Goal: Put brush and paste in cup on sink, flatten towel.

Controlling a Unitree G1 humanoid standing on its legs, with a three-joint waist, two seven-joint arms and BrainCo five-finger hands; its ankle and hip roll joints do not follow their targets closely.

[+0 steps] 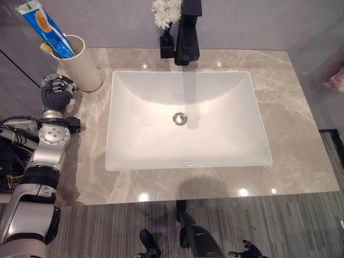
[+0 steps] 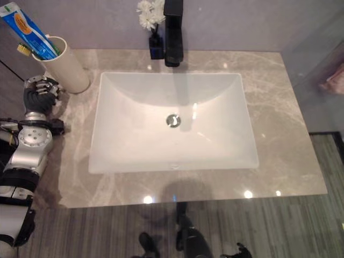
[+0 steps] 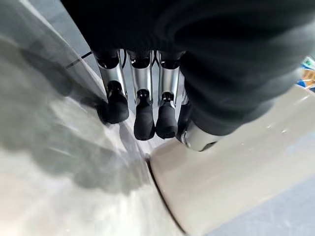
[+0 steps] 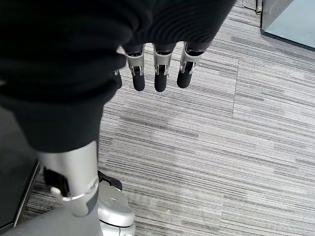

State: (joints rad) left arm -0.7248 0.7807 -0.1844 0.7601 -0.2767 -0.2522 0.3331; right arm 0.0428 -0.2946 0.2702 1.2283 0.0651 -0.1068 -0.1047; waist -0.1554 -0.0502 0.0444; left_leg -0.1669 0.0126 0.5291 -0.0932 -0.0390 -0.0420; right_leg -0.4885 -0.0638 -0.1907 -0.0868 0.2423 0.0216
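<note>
A cream cup (image 1: 80, 64) stands on the marble counter's far left corner. A blue toothpaste tube (image 1: 45, 27) and a toothbrush (image 1: 45, 47) stick up out of it. My left hand (image 1: 55, 91) rests on the counter just beside the cup, on its near left side. Its fingers (image 3: 143, 113) are relaxed and hold nothing, with the cup's wall (image 3: 236, 172) right next to them. My right hand (image 4: 156, 73) hangs low over the carpet, below the counter's front edge, fingers straight and empty. A pinkish cloth (image 1: 336, 80) shows at the far right, off the counter.
A white rectangular sink (image 1: 188, 166) fills the middle of the counter (image 1: 301, 134). A black faucet (image 1: 187, 32) and a small dark vase of white flowers (image 1: 167, 16) stand behind it. Grey striped carpet (image 4: 221, 147) lies below.
</note>
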